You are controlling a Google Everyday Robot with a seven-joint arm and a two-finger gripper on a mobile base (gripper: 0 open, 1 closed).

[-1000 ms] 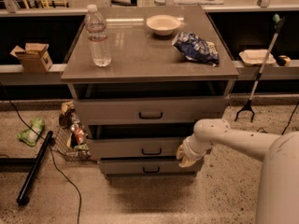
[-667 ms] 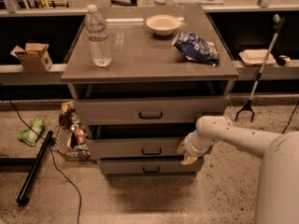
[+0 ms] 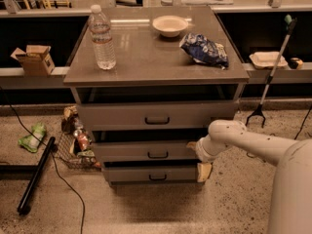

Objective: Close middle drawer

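Observation:
The grey cabinet has three drawers. The middle drawer (image 3: 146, 151) has a low front and a small dark pull, and it stands out a little, with a dark gap above it. The top drawer (image 3: 156, 115) and bottom drawer (image 3: 153, 173) also stand out slightly. My gripper (image 3: 199, 158) is at the right end of the middle drawer's front, against or very close to it, on the end of the white arm (image 3: 243, 140) that reaches in from the right.
On the cabinet top stand a water bottle (image 3: 102, 38), a white bowl (image 3: 169, 25) and a blue chip bag (image 3: 204, 49). A wire basket of snacks (image 3: 75, 143) is at the cabinet's left. A black pole (image 3: 35, 177) and a cable lie on the floor. A grabber tool (image 3: 270, 77) leans at the right.
My arm has shifted slightly to the right and up. The gripper stays at the middle drawer's right end. The drawer front has moved in slightly.

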